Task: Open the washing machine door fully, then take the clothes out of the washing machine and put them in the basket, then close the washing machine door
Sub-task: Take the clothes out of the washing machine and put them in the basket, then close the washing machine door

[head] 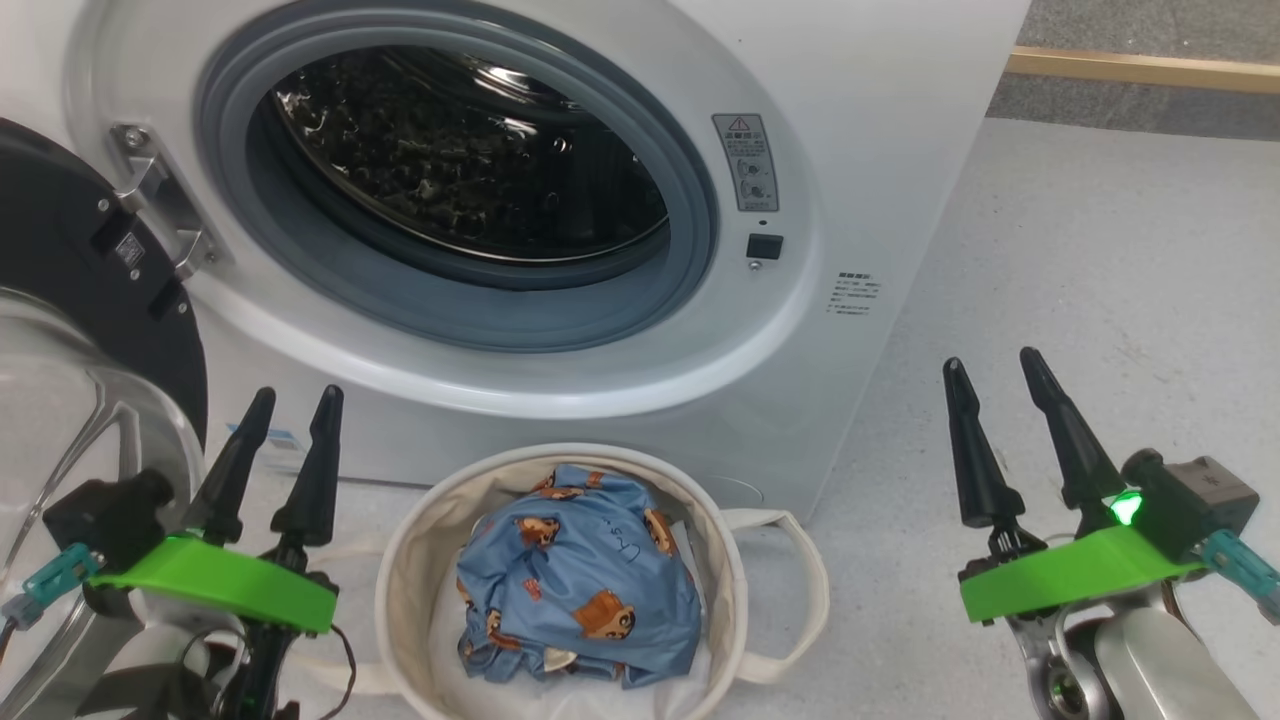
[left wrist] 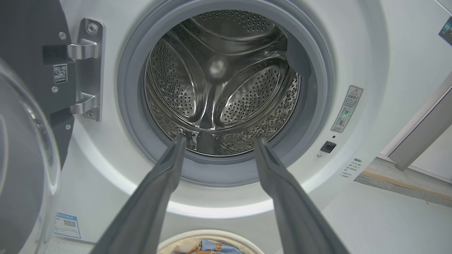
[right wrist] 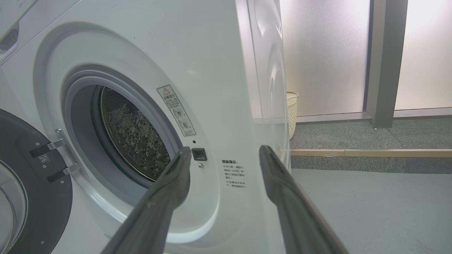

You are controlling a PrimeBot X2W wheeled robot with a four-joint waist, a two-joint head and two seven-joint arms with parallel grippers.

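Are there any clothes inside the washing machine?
No, the drum of the washing machine is bare metal, and the clothes lie in the basket.

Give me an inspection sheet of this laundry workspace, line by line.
Surface: pale grey floor.
Job's things: washing machine door swung open to the left; drum of the washing machine shows bare metal; clothes bunched in the basket, which stands before the machine.
Clutter: pale lattice bin behind the machine.
Grippers: left gripper and right gripper open, holding nothing, flanking the basket.
Cables: thin dark wire loops at the left wrist.
Surroundings: frosted panels, wooden floor strip.
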